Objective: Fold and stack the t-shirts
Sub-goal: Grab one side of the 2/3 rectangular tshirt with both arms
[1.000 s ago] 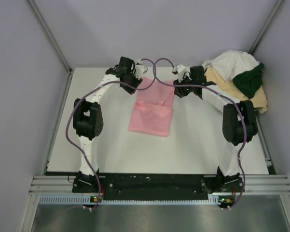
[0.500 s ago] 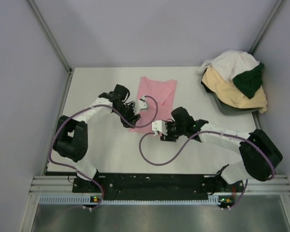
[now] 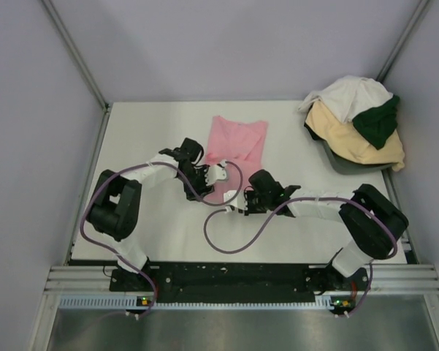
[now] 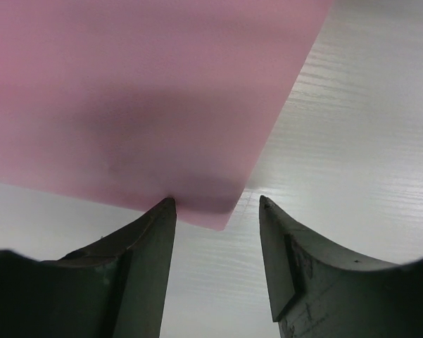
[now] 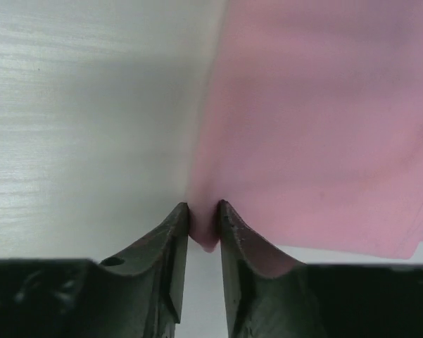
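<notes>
Pink t-shirt (image 3: 236, 142) is lying part-folded, right gripper (image 5: 204, 205) pinching its near edge, left gripper (image 4: 217, 203) gaping beside it, while white, green and tan t-shirts (image 3: 354, 124) are waiting heaped far right.

The worktop (image 3: 146, 131) is white and flat. A pink t-shirt (image 3: 237, 139) lies on it near the middle, in a long, narrow shape. Its far end lies flat. A heap of t-shirts sits in the far right corner. The tan t-shirt (image 3: 347, 139) is low in the heap. The white t-shirt (image 3: 347, 95) is on top at the back. The dark green t-shirt (image 3: 378, 121) hangs over the right side. The heap and the pink t-shirt are well apart.
</notes>
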`<control>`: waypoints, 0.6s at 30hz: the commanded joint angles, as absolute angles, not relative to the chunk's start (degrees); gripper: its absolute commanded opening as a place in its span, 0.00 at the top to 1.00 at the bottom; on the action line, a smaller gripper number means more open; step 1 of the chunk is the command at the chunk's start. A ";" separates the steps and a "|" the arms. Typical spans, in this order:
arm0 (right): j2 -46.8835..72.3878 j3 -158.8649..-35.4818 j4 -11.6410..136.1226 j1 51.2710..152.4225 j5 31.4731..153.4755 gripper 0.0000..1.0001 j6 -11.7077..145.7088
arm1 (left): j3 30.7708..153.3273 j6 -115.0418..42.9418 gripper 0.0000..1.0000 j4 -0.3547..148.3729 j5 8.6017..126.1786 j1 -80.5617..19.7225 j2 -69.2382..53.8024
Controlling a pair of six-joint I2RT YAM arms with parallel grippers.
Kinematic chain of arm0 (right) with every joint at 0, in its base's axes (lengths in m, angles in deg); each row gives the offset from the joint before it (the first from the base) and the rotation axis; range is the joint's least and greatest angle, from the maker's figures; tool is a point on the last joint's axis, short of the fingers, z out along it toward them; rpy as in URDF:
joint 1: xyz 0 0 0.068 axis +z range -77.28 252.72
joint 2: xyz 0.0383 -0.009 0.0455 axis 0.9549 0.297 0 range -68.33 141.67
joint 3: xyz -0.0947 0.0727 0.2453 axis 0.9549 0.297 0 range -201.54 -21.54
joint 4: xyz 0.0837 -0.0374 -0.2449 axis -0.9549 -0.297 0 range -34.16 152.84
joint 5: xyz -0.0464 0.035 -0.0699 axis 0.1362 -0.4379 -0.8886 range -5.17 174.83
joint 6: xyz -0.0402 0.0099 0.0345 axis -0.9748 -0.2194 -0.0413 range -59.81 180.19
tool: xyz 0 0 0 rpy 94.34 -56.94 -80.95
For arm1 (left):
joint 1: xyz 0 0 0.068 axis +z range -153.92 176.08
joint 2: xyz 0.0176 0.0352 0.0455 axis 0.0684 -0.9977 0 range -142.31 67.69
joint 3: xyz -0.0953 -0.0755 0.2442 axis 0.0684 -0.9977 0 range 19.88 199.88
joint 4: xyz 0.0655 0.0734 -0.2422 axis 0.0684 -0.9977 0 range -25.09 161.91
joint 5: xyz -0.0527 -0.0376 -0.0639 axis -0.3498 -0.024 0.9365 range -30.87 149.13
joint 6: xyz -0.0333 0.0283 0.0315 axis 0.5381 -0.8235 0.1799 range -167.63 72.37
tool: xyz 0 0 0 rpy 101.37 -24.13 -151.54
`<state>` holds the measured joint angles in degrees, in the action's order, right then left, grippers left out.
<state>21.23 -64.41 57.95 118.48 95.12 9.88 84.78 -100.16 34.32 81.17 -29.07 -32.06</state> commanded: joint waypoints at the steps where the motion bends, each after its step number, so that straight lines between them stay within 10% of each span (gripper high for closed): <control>1: 23.87 -65.40 58.88 119.74 92.84 0.87 11.05 | 83.25 -101.33 0.46 34.73 78.91 -29.76 -33.38; 3: 23.26 -64.96 58.62 119.83 92.83 1.00 11.23 | 82.64 -101.24 0.56 34.03 78.47 -30.11 -33.74; 6: 20.54 -64.96 56.25 119.92 94.06 1.00 11.93 | 82.11 -99.84 0.97 33.06 77.50 -30.29 -34.00; 18: -0.19 -66.54 30.52 127.64 98.45 1.00 16.06 | 78.06 -94.22 1.00 13.93 78.55 -30.46 -15.12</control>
